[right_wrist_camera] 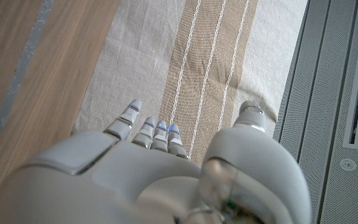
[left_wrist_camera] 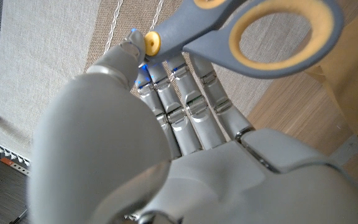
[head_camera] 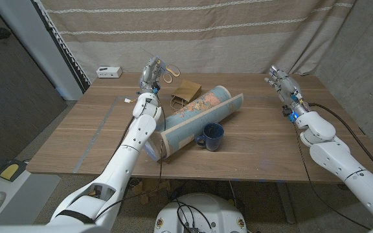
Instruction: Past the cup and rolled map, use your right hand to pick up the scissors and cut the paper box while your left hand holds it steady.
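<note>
Item: scissors, grey handles w/ yellow-lined loops, far side of the counter, past the rolled map and blue cup. Loops seen close in left wrist view, w/ yellow pivot screw just beside the fingers of the left hand. That hand is raised at the scissors and holds them, pinched near the pivot. Handling (est.): light, rigid, hard plastic loops prob. a bit slick against metal fingers; blades not visible from here, so treat the far end as sharp. Best hold: through/around the loops, thumb in one, fingers in the other, pivot left free so the blades can work. Item: paper box, brown, reads more like a small paper bag w/ cord handles, on the counter just behind the map, near the scissors. Handling (est.): v. light, soft, creases and slides easily; steady it by pressing on a flat side away from the cut line, not by squeezing. Right hand: up over far right part of the counter, well apart from scissors and box, fingers spread, holding nothing. Task gives scissors to right hand; not yet taken by it.
</note>
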### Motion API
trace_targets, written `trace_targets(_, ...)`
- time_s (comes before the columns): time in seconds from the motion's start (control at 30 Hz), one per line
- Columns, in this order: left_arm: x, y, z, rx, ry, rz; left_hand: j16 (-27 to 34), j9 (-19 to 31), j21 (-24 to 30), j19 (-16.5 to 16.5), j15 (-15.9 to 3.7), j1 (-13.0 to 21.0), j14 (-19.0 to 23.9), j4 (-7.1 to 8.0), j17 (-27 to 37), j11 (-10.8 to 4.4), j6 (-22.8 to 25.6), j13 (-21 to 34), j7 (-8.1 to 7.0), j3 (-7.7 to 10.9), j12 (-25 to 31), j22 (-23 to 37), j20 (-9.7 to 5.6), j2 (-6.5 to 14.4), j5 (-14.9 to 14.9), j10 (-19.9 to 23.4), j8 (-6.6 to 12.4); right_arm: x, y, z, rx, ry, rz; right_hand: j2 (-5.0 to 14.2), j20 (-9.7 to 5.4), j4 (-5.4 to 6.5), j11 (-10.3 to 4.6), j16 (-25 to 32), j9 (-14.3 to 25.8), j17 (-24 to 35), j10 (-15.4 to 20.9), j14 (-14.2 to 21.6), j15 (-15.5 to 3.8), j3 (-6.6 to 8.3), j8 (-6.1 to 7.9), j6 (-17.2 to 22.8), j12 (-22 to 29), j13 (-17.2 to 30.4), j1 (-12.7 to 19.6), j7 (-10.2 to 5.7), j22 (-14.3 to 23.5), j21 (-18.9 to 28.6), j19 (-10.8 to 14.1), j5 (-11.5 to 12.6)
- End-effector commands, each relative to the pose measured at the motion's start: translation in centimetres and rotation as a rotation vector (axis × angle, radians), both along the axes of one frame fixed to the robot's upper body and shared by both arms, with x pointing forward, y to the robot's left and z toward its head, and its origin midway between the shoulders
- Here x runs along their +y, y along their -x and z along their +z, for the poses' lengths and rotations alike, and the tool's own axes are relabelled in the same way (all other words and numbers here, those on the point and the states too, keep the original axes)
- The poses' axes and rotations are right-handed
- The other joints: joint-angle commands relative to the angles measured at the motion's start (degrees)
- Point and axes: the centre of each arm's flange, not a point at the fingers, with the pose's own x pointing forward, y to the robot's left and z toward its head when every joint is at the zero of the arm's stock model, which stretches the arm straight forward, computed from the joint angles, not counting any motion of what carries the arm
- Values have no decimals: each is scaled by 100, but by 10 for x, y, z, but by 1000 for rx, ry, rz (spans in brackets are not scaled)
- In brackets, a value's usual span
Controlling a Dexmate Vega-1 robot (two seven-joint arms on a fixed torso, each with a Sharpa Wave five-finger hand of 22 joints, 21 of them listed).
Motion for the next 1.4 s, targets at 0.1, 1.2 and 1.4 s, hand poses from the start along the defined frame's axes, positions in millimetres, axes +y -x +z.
trace_targets(0.1,-14,-3,10,-19,59,-33,38,5,51,-8,-509,42,489,193,17,-76,99,21,21,252,6,-13,-540,100,48,0,5,4,12,9,2,42,-51,1,145,-12,-23,-9,33,20,76,28,57,-36,79,234,10,18,92,-112,14,-9,75,-26)
trace_targets(1.2,-37,-4,33,-84,129,-142,45,4,92,-25,-510,27,494,195,24,-81,130,17,4,280,-1,-83,-548,93,66,-4,-45,8,24,15,-10,54,-51,52,384,-47,-173,-41,52,17,216,77,170,33,237,1012,14,14,377,-282,13,-44,129,-38)
trace_targets(1.4,-38,-3,34,-87,139,-157,45,19,100,-29,-511,24,489,195,26,-84,132,16,1,285,-5,-95,-546,91,69,-9,-47,7,25,16,-6,54,-53,56,379,-46,-140,-45,53,17,208,70,178,37,223,1007,7,14,393,-284,13,-47,126,-41)
